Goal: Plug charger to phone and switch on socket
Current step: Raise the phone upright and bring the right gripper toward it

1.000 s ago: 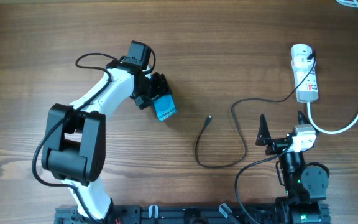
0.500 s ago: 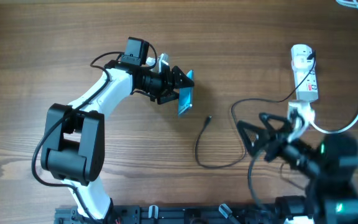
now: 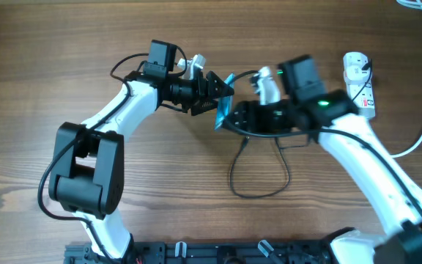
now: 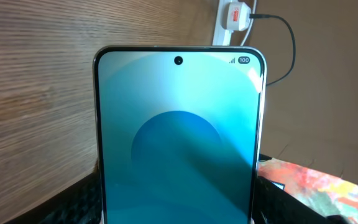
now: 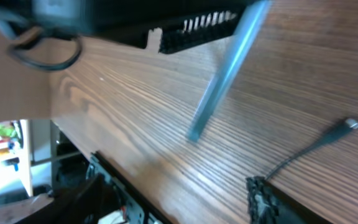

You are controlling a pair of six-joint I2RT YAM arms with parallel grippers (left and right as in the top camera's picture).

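Right-wrist view v. blurred: phone (image 5: 224, 71) is just a teal streak, charger (image 5: 303, 150) plug tip lies on the wood-grain table (image 5: 328, 56). Overhead, the right arm hides pt of the cable loop. Left gripper (image 3: 215, 99) jaws clamped on the phone's lower end, lifted edge-on. Right gripper (image 3: 231, 123) jaws look spread wide, nothing in them, just beside the phone. Adapter sits in the socket (image 3: 357, 70), far right.

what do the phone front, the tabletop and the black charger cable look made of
phone: front looks like glossy glass, smooth with soft sheen; thin metallic-looking rim.
table: brown wood or wood-look laminate, matte, clear grain lines.
charger: thin black cable, probably a rubbery plastic sheath, since it lies in loose curves.
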